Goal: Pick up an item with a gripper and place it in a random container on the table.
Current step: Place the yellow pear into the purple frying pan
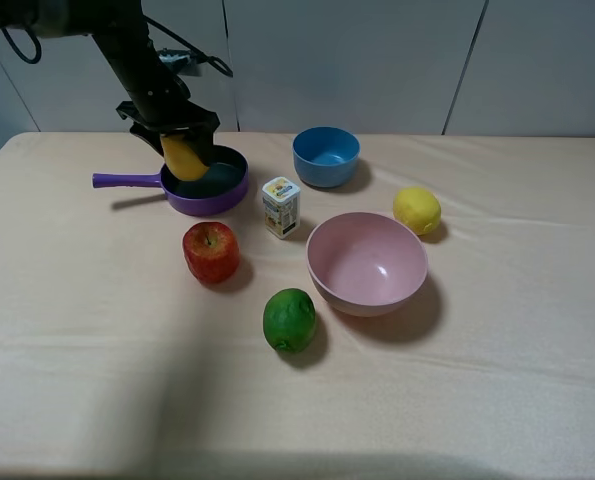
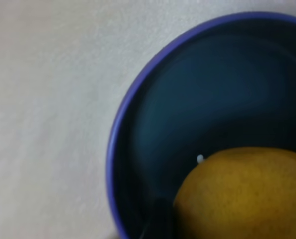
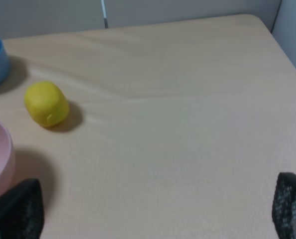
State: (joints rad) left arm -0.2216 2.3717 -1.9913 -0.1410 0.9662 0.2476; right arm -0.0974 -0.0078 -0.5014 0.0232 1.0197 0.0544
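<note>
My left gripper hangs on the black arm at the back left and is shut on the yellow pear. It holds the pear over the purple frying pan, at the pan's left side near the handle. In the left wrist view the pear fills the near corner above the pan's dark inside, with the purple rim curving around it. My right gripper is open and empty over bare cloth. It does not show in the exterior high view.
On the beige table stand a blue bowl, a small milk carton, a pink bowl, a red apple, a green lime and a lemon. The right wrist view shows the lemon.
</note>
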